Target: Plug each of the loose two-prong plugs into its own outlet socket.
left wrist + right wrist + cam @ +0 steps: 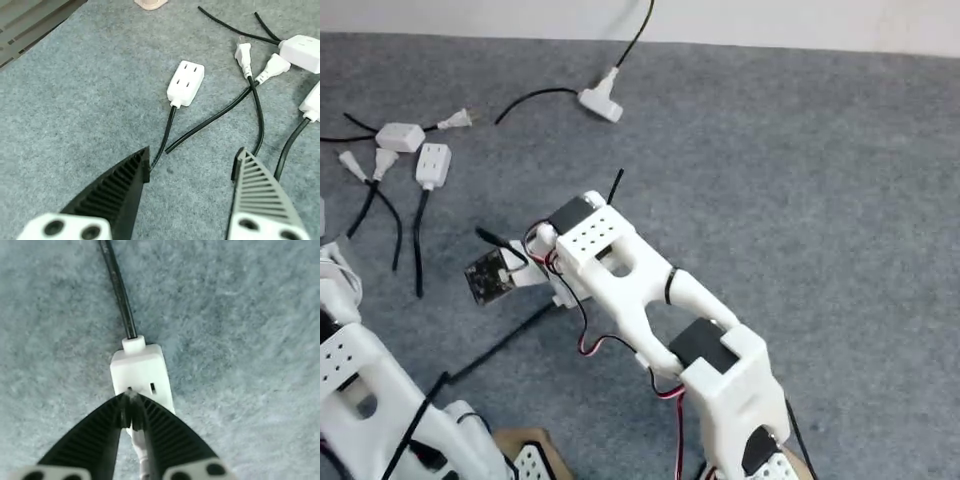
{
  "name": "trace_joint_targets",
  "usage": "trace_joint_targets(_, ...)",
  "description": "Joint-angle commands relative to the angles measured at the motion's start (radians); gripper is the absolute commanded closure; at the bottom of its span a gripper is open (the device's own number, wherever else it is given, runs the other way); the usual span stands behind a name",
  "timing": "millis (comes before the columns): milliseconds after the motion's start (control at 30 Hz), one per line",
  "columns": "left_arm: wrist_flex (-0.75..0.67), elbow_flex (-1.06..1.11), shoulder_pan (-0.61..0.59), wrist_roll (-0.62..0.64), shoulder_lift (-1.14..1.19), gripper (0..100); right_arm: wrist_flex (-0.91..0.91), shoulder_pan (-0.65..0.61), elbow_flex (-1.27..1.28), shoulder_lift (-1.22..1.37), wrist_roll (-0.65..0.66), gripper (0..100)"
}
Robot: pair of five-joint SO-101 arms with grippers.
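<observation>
From the right wrist: right gripper (pixel 131 411) pinched shut on a white two-prong plug (pixel 133 432), tip at the slotted face of a white outlet socket (pixel 140 371), lengthwise in line with that socket's black cord (pixel 117 290). From above: right arm (pixel 640 290) stretched low. Left gripper (pixel 194 152) spread wide over carpet (pixel 75 100).

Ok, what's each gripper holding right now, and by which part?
Right gripper pinches a plug by its body, at the socket. Left gripper is open, holding nothing.
</observation>
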Motion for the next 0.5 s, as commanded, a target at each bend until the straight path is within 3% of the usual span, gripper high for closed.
trace_joint_targets(0, 0.026, -0.044, 0.002, -0.041, -0.01, 73, 0.067, -0.008, -0.088, -0.047, -0.137, 96.4)
trace_joint_targets(167, 0.089, -0.042, 0.048, -0.049, -0.008, 73, 0.397, 0.007, -0.432, -0.099, -0.241, 78.2)
trace_joint_targets(233, 0.11, -0.042, 0.067, -0.049, -0.008, 73, 0.53, 0.005, -0.572, -0.093, -0.267, 76.8)
trace_joint_targets(467, 0.219, -0.041, 0.171, -0.052, -0.008, 73, 0.524, 0.077, -0.621, -0.156, -0.483, 76.8)
